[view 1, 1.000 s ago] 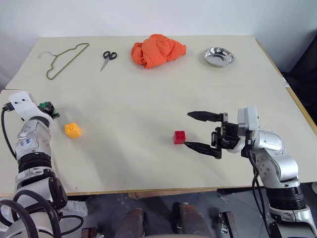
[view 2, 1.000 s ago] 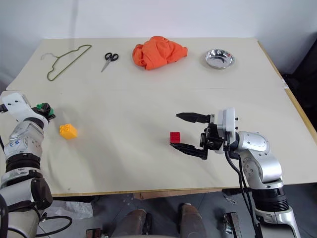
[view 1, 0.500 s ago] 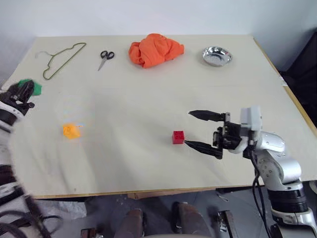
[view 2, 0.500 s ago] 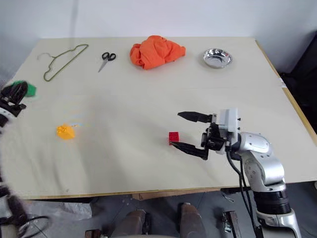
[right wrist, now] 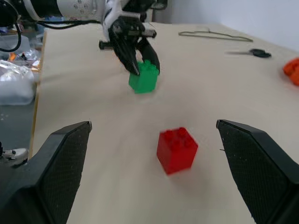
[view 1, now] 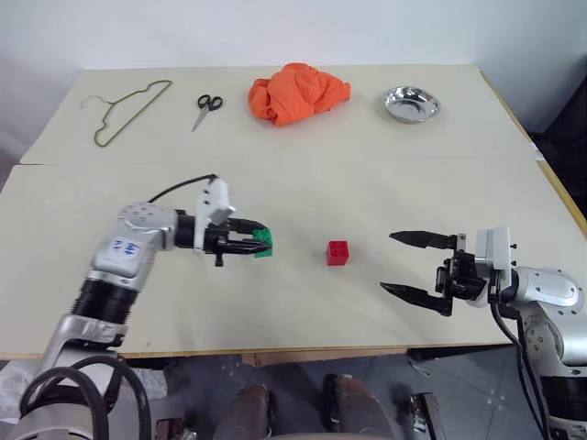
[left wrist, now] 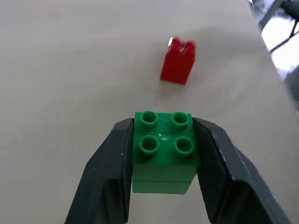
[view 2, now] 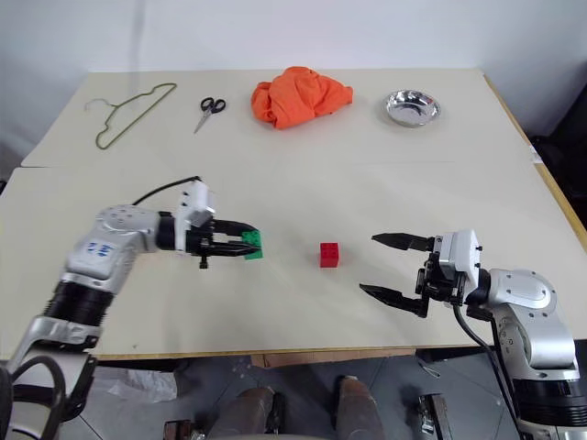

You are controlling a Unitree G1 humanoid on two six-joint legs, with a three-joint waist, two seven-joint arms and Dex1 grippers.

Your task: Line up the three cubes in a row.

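No legible writing on green cube (left wrist: 163, 151), red cube (view 1: 337, 252).

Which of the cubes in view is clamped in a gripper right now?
The green cube, held between the fingers of the left gripper. The red cube sits free on the table, between the two grippers, with nothing touching it.

Green cube (left wrist: 163, 154) sides hidden btwn pincer fingers (left wrist: 110, 179).

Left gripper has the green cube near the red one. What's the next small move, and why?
Probably set the green cube down further right, close beside the red cube, then open. The left gripper holds it above the table, still short of red.
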